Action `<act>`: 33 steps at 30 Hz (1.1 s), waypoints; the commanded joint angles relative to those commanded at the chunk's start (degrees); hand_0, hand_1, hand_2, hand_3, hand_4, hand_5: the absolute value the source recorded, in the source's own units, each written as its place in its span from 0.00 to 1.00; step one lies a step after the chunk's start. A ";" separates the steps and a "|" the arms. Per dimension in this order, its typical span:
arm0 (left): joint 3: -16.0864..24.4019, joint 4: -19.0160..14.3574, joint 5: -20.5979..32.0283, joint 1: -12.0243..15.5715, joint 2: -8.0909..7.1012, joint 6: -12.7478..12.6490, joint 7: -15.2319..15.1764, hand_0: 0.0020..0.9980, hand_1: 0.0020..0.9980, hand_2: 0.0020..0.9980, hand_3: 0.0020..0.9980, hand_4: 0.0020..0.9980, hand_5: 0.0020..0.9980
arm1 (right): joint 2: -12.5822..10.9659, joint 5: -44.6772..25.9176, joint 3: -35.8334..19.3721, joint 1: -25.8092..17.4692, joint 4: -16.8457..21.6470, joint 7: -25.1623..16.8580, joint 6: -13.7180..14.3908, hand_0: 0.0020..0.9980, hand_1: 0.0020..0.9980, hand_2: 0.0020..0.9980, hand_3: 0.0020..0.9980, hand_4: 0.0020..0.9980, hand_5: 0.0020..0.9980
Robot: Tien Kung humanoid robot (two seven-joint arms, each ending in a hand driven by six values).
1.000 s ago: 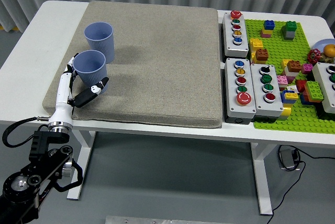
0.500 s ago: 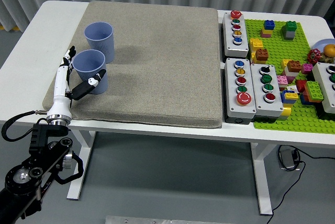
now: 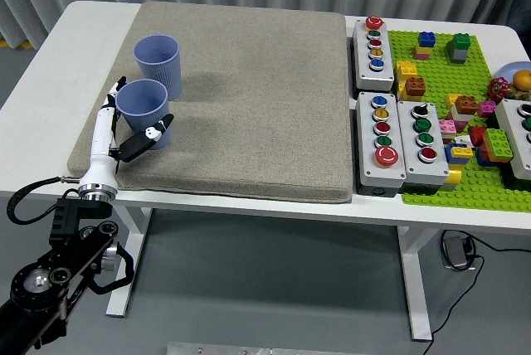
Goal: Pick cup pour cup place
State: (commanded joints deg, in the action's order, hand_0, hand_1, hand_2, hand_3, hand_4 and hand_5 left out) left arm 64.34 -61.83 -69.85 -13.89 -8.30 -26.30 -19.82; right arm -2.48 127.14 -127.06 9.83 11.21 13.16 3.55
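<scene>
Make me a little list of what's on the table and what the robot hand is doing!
near cup: upright on the mat, left hand around it
far cup: upright on the mat, just behind the near cup
left hand: fingers on both sides of the near cup
right hand: not in view
mat: grey, covers the table's left and middle
button boxes: right of the mat
brick plate: green, far right, with bricks on it

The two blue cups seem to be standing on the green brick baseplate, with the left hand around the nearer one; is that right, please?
Not quite. The head view shows both blue cups, the nearer cup and the farther cup, standing on the beige mat, not the green baseplate. The left hand is indeed around the nearer one.
</scene>
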 joint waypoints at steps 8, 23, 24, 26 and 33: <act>-0.16 0.53 -0.13 -0.44 0.22 0.36 0.29 0.92 0.91 1.00 1.00 0.94 0.34 | -0.01 0.04 -0.12 0.13 -0.01 -0.06 0.03 0.69 0.64 0.58 0.58 0.00 0.16; -0.15 1.78 -0.79 -1.66 0.98 0.35 0.40 0.83 0.85 0.98 1.00 0.94 0.34 | -0.01 -0.23 -0.03 0.28 0.00 -0.06 0.12 0.69 0.64 0.58 0.58 0.00 0.16; -0.23 1.91 -0.94 -1.72 1.03 0.33 0.47 0.83 0.85 0.98 1.00 0.94 0.34 | -0.01 -0.14 -0.08 0.28 -0.01 -0.08 0.11 0.69 0.64 0.58 0.58 0.00 0.16; -0.28 2.08 -1.03 -1.84 1.11 0.38 0.55 0.78 0.82 0.96 0.99 0.94 0.34 | -0.02 -0.05 -0.17 0.33 0.00 -0.09 0.11 0.69 0.64 0.58 0.58 0.00 0.16; -0.51 2.53 -1.02 -2.14 1.22 -0.05 0.53 0.71 0.75 0.90 0.93 0.94 0.34 | -0.01 -0.25 -0.10 0.49 0.00 -0.08 0.15 0.69 0.64 0.58 0.58 0.00 0.16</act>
State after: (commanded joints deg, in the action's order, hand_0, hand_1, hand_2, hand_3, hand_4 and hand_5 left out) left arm 63.83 -59.30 -70.87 -16.03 -7.08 -26.35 -19.29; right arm -2.49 126.89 -127.17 10.31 11.21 13.09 3.70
